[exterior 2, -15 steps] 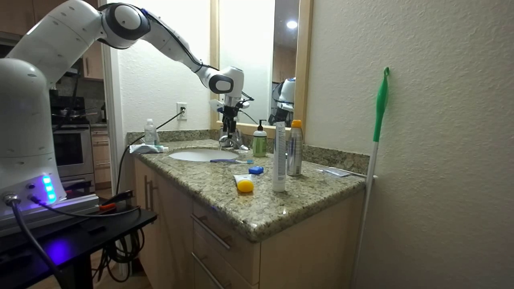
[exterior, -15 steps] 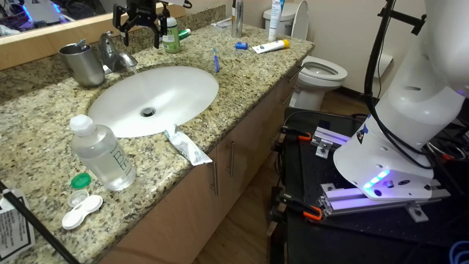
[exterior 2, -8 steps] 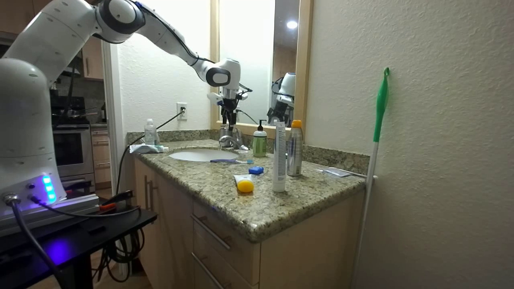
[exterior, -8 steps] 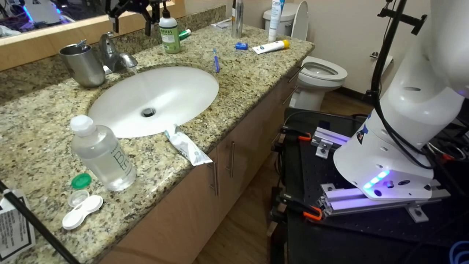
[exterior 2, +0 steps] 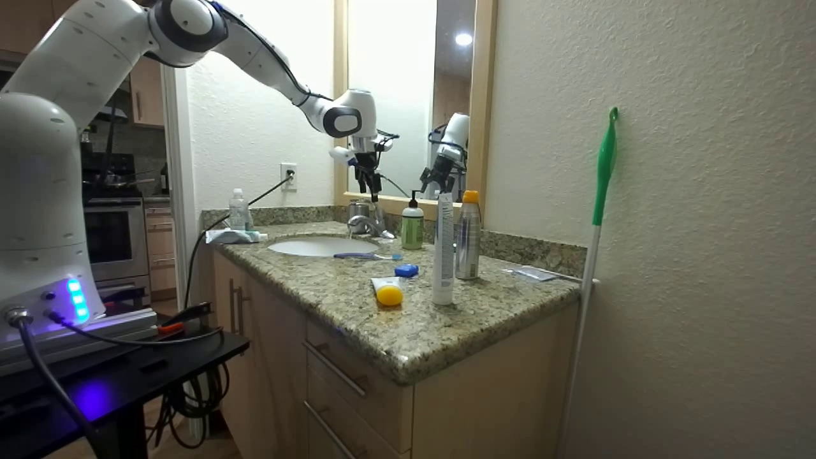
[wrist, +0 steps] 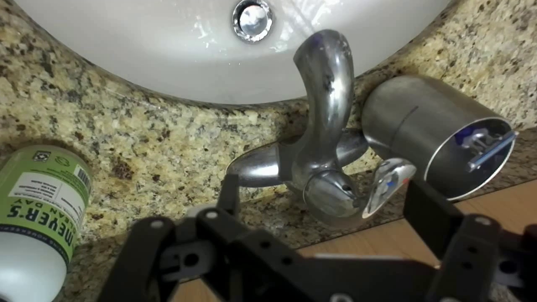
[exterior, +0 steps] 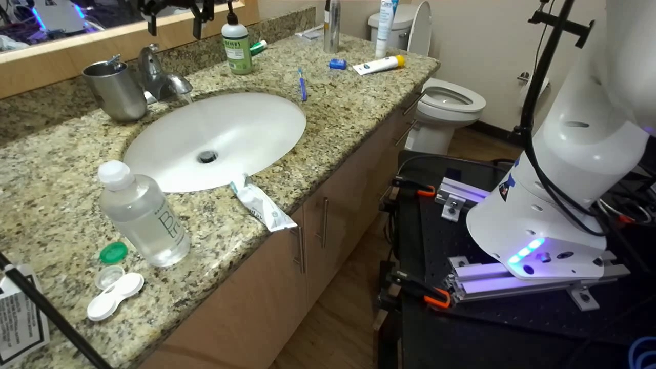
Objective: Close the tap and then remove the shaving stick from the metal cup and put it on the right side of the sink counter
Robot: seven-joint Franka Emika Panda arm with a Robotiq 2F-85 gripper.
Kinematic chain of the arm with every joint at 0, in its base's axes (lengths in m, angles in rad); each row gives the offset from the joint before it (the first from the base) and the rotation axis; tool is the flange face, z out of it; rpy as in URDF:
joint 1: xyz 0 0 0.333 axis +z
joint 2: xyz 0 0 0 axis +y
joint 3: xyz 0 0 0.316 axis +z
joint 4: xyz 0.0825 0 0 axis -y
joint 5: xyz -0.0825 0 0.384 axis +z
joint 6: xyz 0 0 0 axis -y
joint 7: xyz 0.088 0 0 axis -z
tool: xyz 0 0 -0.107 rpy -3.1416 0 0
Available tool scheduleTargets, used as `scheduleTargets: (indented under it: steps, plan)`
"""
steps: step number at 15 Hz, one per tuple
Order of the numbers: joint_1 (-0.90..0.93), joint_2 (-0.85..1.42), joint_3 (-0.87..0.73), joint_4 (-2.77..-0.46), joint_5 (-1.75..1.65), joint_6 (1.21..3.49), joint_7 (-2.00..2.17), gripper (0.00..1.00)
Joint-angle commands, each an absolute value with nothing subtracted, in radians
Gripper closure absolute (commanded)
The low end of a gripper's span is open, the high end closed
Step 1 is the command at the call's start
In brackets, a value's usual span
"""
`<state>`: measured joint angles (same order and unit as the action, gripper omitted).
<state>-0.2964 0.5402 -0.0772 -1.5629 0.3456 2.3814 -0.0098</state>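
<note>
Gripper [exterior: 175, 32] spread, seemingly with room above tap [wrist: 324, 140]

Green soap bottle [wrist: 44, 218] on the far side says MEYER'S and DAY, flipped upside down in the wrist view. Tall tube [exterior: 383, 31] on the right reads "Cera". Clear bottle [exterior: 146, 220] on the left: big B, rest's illegible.

You're climbing now: your gripper [exterior: 175, 33] rises farther above the tap [exterior: 160, 86] and swings out from in front of the soap bottle [exterior: 237, 48], partly covered a second ago and now in plain sight in an exterior view. Up and back goes your arm [exterior 2: 258, 60] too, and the fingers [exterior 2: 375, 189], upright a moment ago, tip to a slant, letting more of the metal cup [exterior 2: 359, 209] show below them!
</note>
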Motion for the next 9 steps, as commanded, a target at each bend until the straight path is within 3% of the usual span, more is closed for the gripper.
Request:
scheduleTargets:
  steps: [1, 9]
  plan:
    - [-0.316, 0.628, -0.059, -1.460, 0.372, 2.418, -0.019, 0.00]
    - [-0.310, 0.644, -0.068, -1.449, 0.347, 2.379, 0.003, 0.00]
